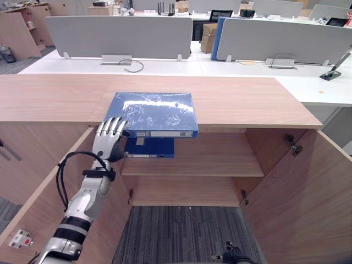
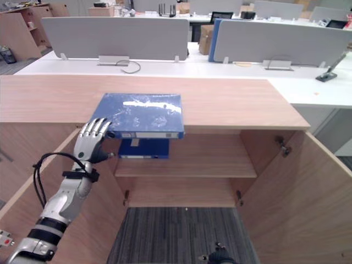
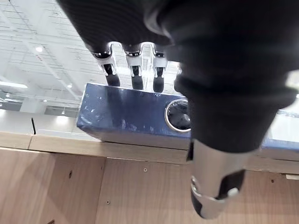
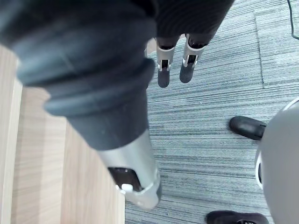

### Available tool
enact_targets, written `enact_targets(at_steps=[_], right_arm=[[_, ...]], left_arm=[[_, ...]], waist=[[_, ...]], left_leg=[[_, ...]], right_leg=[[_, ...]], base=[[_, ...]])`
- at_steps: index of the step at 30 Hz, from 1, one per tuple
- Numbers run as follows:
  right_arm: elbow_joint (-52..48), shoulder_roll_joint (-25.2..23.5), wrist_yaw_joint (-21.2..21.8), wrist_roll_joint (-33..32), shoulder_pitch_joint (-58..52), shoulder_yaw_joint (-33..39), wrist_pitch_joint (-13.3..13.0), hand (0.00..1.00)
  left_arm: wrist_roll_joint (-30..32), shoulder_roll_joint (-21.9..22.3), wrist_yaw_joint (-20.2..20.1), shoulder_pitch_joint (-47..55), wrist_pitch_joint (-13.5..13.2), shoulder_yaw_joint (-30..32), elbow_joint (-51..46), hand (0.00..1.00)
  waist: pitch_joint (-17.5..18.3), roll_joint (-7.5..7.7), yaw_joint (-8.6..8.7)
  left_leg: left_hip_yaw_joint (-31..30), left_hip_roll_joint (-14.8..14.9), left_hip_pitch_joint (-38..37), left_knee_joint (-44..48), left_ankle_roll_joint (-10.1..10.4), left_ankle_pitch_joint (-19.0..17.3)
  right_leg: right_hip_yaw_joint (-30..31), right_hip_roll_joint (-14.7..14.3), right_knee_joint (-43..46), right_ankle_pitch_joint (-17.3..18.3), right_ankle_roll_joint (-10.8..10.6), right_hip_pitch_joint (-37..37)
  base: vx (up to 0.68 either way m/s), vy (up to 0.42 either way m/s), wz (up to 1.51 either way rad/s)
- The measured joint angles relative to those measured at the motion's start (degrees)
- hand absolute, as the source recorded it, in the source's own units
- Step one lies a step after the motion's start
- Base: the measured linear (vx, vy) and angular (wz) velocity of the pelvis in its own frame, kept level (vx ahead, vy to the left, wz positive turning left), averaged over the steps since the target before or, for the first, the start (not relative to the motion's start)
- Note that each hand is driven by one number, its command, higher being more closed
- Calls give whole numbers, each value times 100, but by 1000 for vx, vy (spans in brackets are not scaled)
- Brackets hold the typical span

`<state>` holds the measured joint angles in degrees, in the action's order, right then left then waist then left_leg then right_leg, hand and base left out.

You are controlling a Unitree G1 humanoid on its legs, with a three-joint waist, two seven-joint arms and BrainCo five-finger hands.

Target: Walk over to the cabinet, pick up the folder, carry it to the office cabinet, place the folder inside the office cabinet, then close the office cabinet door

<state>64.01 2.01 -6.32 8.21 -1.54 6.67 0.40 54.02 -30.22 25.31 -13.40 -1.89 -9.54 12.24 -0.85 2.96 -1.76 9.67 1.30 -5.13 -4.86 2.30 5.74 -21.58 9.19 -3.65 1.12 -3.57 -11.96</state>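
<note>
The cabinet's left door is swung open, and the left hand is raised just in front of it at the cabinet's front edge. Its fingers are held nearly straight and laid on the near left corner of the blue folder, while the thumb is kept apart below, so nothing is clamped. The folder is lying flat on the wooden cabinet top, with its spine facing forward and slightly overhanging the opening. A second blue folder is seen directly beneath, on the upper shelf inside the cabinet. Further right, the right door is also opened wide. The right hand is hung beside a wooden panel over the grey carpet, its fingers straight and apart, with nothing held.
</note>
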Motion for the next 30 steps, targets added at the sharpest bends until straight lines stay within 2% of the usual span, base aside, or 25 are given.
enact_targets(at_steps=[9, 30], right_arm=[[-1, 2, -4, 87, -2, 56, 0, 0], [-2, 20, -29, -47, -89, 337, -33, 0]], left_arm=[[-3, -62, 0, -232, -1, -23, 94, 0], [-34, -175, -85, -1018, 32, -429, 1203, 0]], waist=[[-3, -3, 97], [-43, -62, 293]], left_leg=[[34, 8, -4, -3, 3, -2], [225, 26, -45, -4, 23, -16]], right_leg=[[41, 0, -20, -10, -3, 20], [348, 3, -113, -175, -38, 104]], base=[[-14, 11, -2], [-33, 28, -8]])
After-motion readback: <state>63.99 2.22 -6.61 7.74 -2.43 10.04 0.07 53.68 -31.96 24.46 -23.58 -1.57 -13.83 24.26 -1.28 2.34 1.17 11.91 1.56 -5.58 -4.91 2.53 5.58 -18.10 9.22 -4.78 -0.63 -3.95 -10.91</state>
